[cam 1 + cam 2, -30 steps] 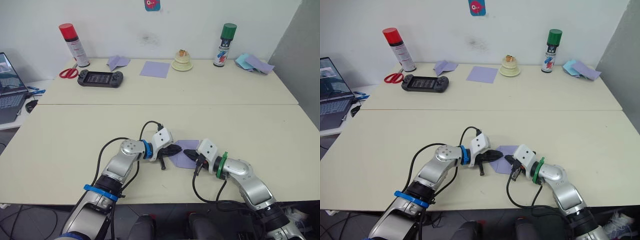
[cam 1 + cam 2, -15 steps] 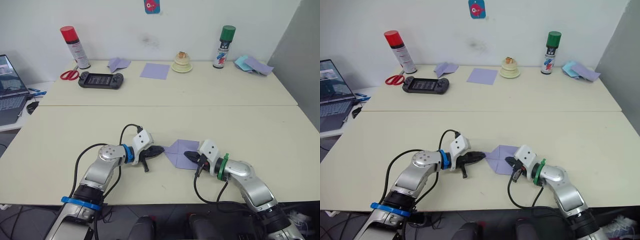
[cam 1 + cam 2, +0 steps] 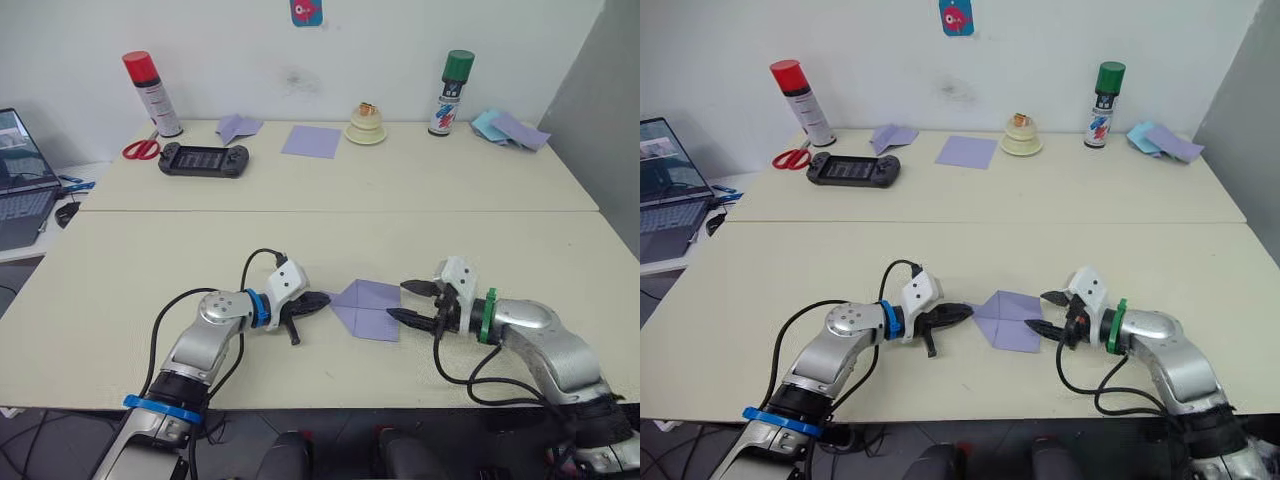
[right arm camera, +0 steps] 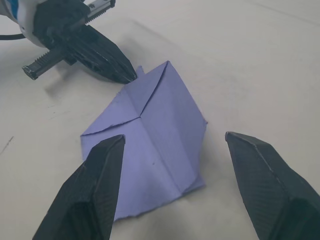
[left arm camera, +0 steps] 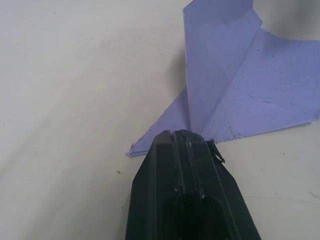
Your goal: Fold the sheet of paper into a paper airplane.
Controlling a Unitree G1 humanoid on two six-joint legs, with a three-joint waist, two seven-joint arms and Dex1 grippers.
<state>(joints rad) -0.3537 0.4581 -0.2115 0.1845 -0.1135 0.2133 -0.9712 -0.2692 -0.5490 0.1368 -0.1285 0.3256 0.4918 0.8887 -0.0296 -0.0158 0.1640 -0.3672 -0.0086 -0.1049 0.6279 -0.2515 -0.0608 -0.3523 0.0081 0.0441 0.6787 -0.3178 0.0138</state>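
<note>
Laptop [image 3: 18, 190] sat at the far left edge, on a lower side surface beside the cream desk [image 3: 150, 260]. Along the back of the desk, from the left, stood a red-capped spray can [image 3: 150, 92], with red-handled scissors [image 3: 137, 149] near its base and a black handheld game console [image 3: 200, 159] just beside them. A small lavender paper wedge [image 3: 237, 126] lay behind the console, and a smooth lavender square [image 3: 311, 141] lay flat further along.

Near the front edge, the left pincer [image 3: 320, 300] had its two black fingers pressed together, with nothing between them; its tip touched the pointed left corner of the sheet of paper [image 3: 368, 308]. In the left wrist view that tip [image 5: 179, 136] rested right at the paper's edge [image 5: 240, 95], where a folded flap met the flat part. The sheet lay flat on the desk between the two arms, partly folded, with two flaps meeting along a centre crease to form a point toward the left pincer [image 4: 107, 62].

Just right of the sheet, the right pincer [image 3: 413, 302] was spread wide and held nothing, its fingers aimed at the paper's right edge but apart from it.

Back on the desk's far side sat a small cream dish with something on it [image 3: 366, 124], then a green-capped spray can [image 3: 447, 92], and at the far right a pile of pale blue and lavender papers [image 3: 508, 127].
</note>
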